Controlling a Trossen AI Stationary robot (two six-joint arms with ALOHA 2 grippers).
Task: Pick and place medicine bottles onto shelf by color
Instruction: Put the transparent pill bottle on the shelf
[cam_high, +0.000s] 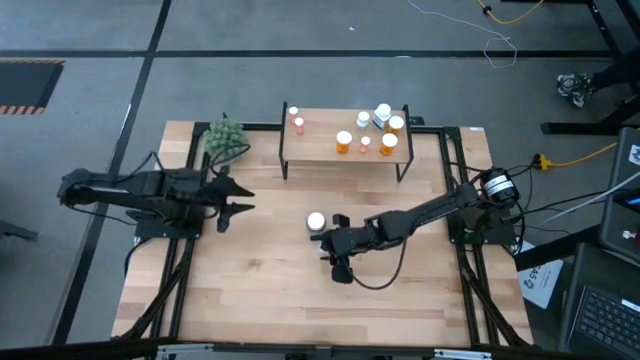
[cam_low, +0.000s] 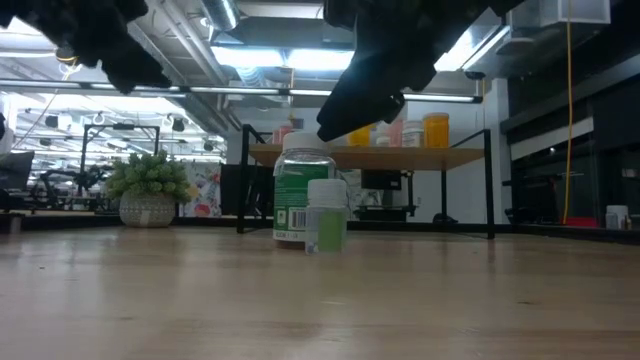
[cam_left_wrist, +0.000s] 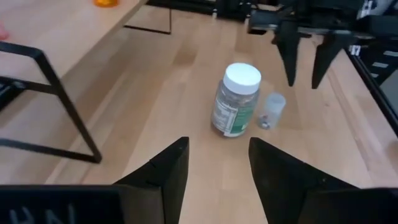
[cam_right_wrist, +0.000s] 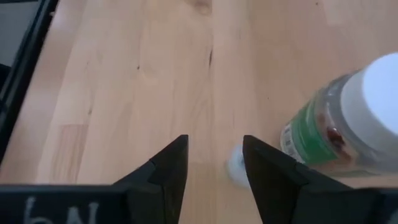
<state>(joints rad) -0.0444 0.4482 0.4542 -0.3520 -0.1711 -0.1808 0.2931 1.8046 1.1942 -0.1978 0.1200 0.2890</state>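
Observation:
Two green medicine bottles stand upright on their bases on the table. The larger one (cam_high: 316, 221) (cam_left_wrist: 237, 99) (cam_low: 300, 195) has a white cap. The tiny one (cam_left_wrist: 272, 110) (cam_low: 326, 217) stands right beside it. My right gripper (cam_high: 336, 246) (cam_left_wrist: 303, 81) is open and hangs above the tiny bottle, fingers pointing down, touching nothing. In its wrist view the tiny bottle's cap (cam_right_wrist: 236, 165) shows past its fingers. My left gripper (cam_high: 238, 203) (cam_left_wrist: 217, 168) is open, left of both bottles. The shelf (cam_high: 345, 152) (cam_low: 370, 157) carries several orange, pink and white bottles.
A green leafy plant ball (cam_high: 225, 138) (cam_low: 148, 185) sits at the far left of the table, beside the shelf's left end. The shelf's thin black legs (cam_left_wrist: 68, 106) stand near my left arm. Bare wood lies along the near half of the table (cam_high: 300, 300).

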